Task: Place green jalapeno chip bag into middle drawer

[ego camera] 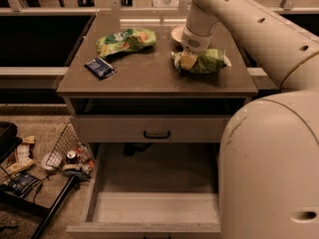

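Observation:
The green jalapeno chip bag (205, 61) lies on the right side of the brown cabinet top (149, 76), shiny green with white patches. My gripper (188, 59) comes down from the large white arm onto the bag's left end and touches it. The bag rests on the top, not lifted. The middle drawer (154, 206) is pulled out wide open below, near the bottom of the view, with a pale bare floor and low grey side walls. My arm's big white body hides its right part.
A green bag with orange-yellow patches (125, 40) and a small dark blue packet (99, 67) lie on the left of the top. A white bowl (176, 33) sits behind my gripper. A shut drawer front with a black handle (156, 134) is above the open drawer. Clutter and a wire basket (65, 151) are on the floor at left.

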